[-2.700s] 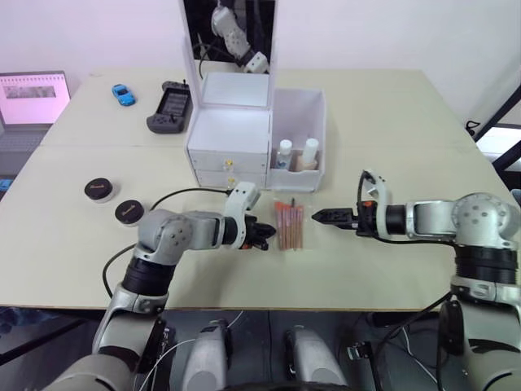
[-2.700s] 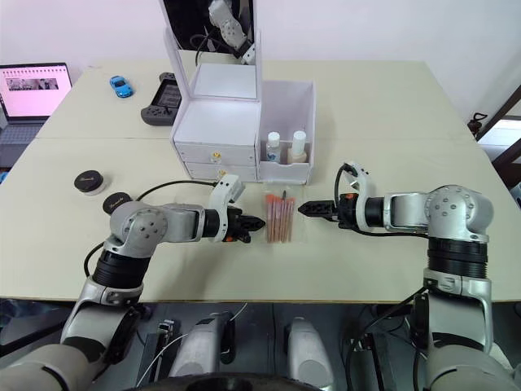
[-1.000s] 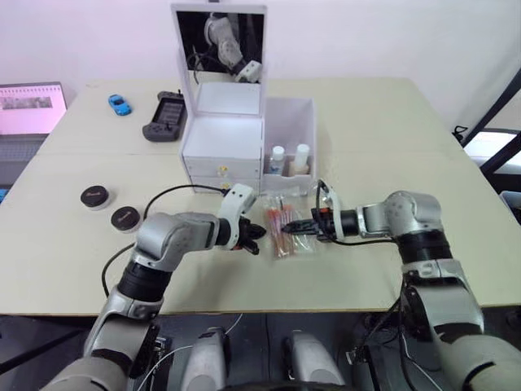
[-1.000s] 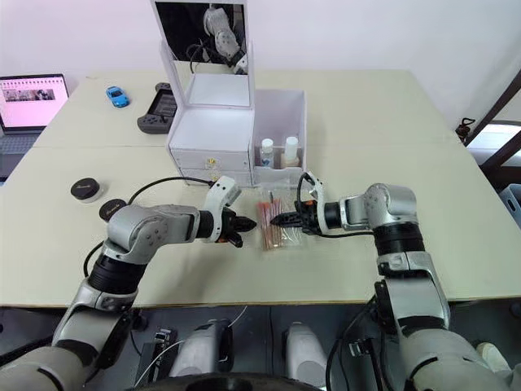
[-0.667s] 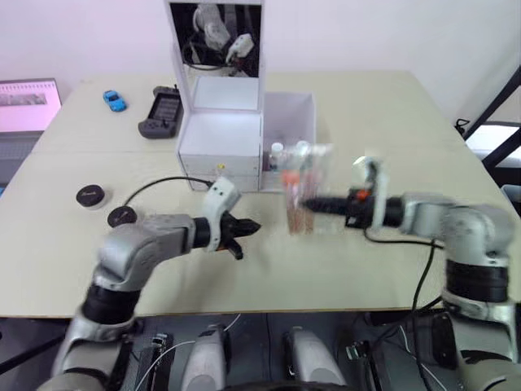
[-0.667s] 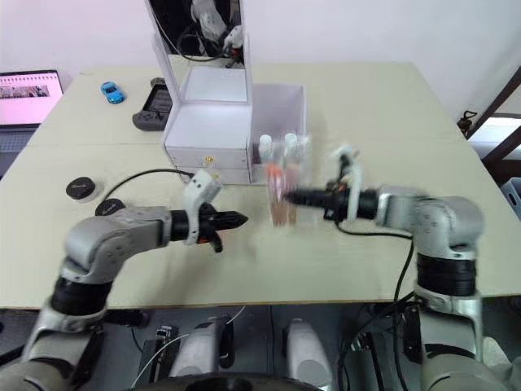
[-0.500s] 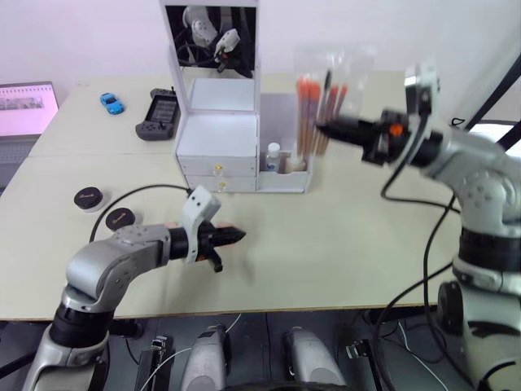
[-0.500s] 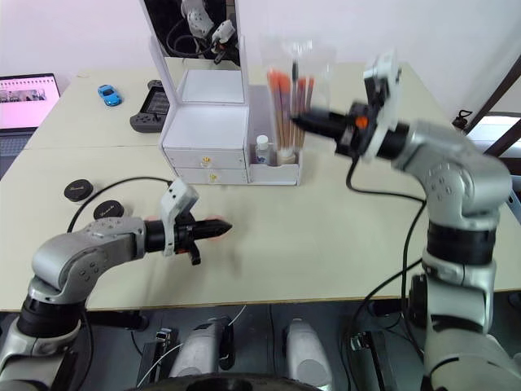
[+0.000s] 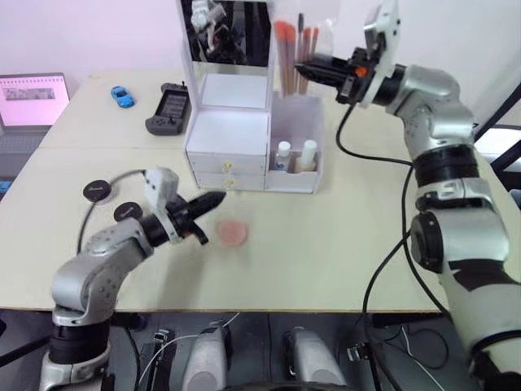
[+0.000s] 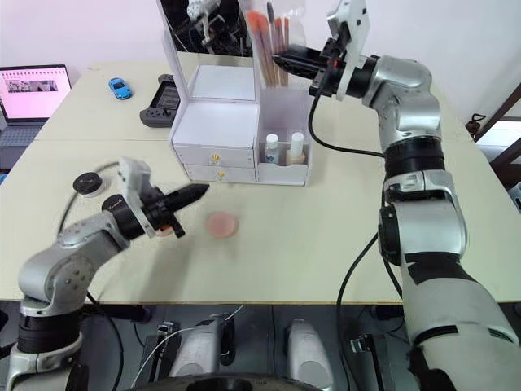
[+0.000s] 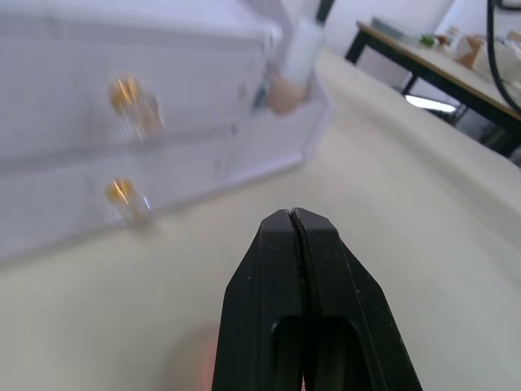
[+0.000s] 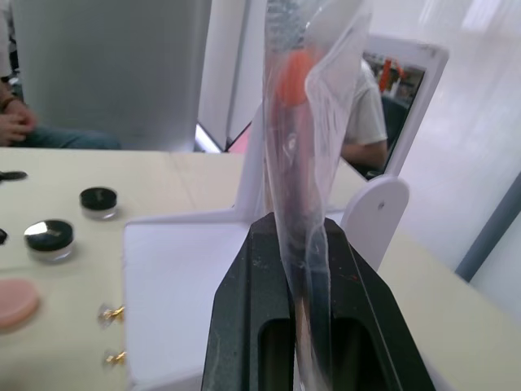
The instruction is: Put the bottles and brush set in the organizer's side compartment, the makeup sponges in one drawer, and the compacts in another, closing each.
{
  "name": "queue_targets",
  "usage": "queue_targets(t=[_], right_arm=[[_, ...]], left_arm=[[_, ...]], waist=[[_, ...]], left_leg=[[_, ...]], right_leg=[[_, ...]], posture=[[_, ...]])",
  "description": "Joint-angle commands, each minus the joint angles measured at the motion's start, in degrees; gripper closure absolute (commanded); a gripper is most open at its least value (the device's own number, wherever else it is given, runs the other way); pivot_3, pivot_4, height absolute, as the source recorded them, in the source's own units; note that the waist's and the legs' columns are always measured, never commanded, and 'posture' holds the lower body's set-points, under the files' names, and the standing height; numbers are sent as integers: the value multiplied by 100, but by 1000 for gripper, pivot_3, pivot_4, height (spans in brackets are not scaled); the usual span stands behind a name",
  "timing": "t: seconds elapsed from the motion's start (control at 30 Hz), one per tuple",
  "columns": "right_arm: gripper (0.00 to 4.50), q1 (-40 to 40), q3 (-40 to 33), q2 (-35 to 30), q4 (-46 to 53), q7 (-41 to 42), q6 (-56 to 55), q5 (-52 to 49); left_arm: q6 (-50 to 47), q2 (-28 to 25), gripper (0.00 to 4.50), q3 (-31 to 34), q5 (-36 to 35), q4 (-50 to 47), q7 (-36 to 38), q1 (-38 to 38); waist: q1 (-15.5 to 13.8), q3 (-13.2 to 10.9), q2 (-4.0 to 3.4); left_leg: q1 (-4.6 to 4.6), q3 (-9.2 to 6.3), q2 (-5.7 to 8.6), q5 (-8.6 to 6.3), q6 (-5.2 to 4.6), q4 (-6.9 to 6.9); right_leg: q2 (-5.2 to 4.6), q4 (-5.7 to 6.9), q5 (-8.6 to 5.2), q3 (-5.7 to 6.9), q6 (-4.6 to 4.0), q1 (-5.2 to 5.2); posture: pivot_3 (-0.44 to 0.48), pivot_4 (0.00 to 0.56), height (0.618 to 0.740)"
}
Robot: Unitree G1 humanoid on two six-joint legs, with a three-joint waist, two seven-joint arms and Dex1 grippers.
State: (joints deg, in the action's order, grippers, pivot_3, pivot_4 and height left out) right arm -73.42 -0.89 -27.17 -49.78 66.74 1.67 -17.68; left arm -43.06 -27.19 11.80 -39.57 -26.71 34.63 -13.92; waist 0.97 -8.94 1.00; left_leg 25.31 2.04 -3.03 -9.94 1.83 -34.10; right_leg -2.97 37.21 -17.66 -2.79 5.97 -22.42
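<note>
My right gripper (image 9: 311, 64) is shut on the brush set (image 9: 291, 42), a clear packet of orange-tipped brushes held upright high above the side compartment (image 9: 298, 107) of the white organizer (image 9: 228, 134). In the right wrist view the packet (image 12: 305, 155) stands between the fingers. Two bottles (image 9: 283, 155) (image 9: 309, 152) stand in that compartment. Both gold-knobbed drawers (image 9: 225, 173) look closed. My left gripper (image 9: 215, 198) is shut and empty, low over the table in front of the drawers. A pink makeup sponge (image 9: 234, 232) lies just beyond it. Two black compacts (image 9: 98, 190) (image 9: 126, 212) sit at the left.
A laptop (image 9: 32, 98), a blue toy car (image 9: 123, 94) and a black game controller (image 9: 168, 106) lie at the back left. A cable (image 9: 114, 181) curls past the compacts. A person's hand (image 12: 16, 122) shows behind the table in the right wrist view.
My right gripper has carried the brush set back and higher, over the side compartment. The left arm has drawn back to the left. A pink sponge now lies bare on the table.
</note>
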Motion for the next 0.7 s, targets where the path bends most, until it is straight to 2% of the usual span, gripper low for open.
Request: queue_targets(t=[0.03, 0.27, 0.43, 0.7], right_arm=[[4427, -244, -57, 103, -829, 152, -661, 276], [4427, -369, -51, 215, -1940, -300, -1557, 839], [4427, -329, -240, 427, -2252, -164, -1633, 876], [4427, -322, -285, 595, -2498, -426, -1861, 1214]], left_arm=[[103, -150, 4500, 382, -194, -590, -300, -125], [-198, -386, 4500, 766, -999, -1171, -679, -235], [-304, -569, 4500, 769, -1297, -1277, -964, -388], [-358, -612, 4500, 735, -1799, -1291, -1289, -335]], waist=[[9, 0, 0], [18, -4, -4], [31, -4, -5], [18, -5, -6]], left_leg=[[0, 4, 1, 0, 0, 0], [1, 3, 3, 0, 1, 2], [-3, 2, 3, 1, 1, 1], [-3, -1, 2, 2, 3, 1]], right_leg=[[-2, -1, 0, -2, 0, 1], [-5, 3, 2, -2, 4, -3], [-3, 5, 2, -2, 4, 1], [1, 9, 2, -1, 5, 0]], posture=[[0, 150, 739], [0, 150, 739], [0, 150, 739], [0, 150, 739]])
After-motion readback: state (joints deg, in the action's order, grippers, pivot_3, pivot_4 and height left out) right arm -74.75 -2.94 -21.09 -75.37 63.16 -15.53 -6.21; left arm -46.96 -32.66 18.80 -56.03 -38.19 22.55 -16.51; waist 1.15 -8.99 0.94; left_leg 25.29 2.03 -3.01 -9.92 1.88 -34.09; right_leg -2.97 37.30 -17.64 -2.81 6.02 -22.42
